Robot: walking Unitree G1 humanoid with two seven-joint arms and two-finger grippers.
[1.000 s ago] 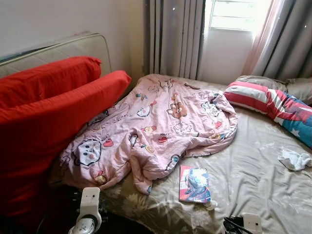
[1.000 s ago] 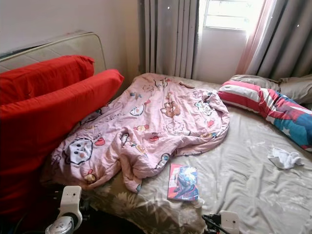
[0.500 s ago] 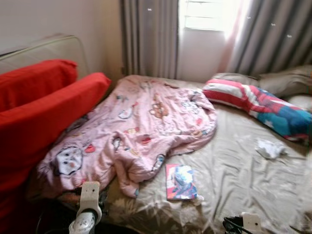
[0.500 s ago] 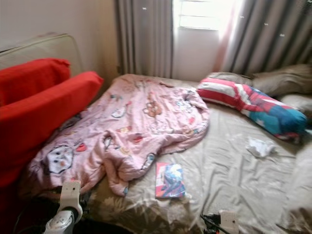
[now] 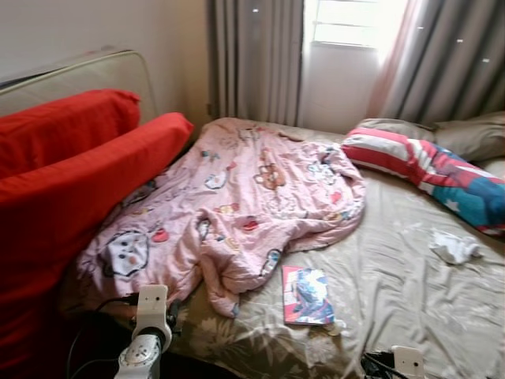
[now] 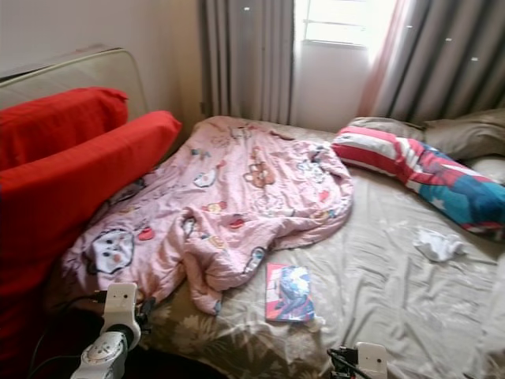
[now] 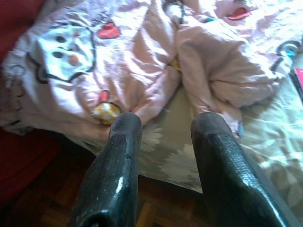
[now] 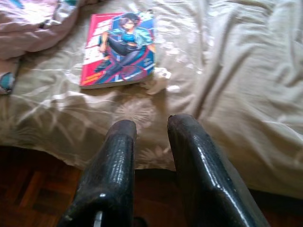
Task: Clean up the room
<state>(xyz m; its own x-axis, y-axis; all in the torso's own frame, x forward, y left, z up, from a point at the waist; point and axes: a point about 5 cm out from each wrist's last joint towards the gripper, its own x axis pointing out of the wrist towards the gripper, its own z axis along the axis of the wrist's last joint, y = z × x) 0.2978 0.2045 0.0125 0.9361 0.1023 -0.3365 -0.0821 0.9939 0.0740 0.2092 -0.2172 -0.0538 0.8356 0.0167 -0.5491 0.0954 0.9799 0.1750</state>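
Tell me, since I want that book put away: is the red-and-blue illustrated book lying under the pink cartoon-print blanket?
No, the red-and-blue illustrated book lies uncovered on the beige bedsheet, just beside the pink cartoon-print blanket's edge.

Daylight enters through the overexposed window at the upper right of the head views, blown out to white with a pinkish glow on the grey curtains. The rumpled beige bed sheet is unevenly lit. Both head views look slightly soft. The wrist views darken towards the brown wooden floor, and the near black fingers are blurred.
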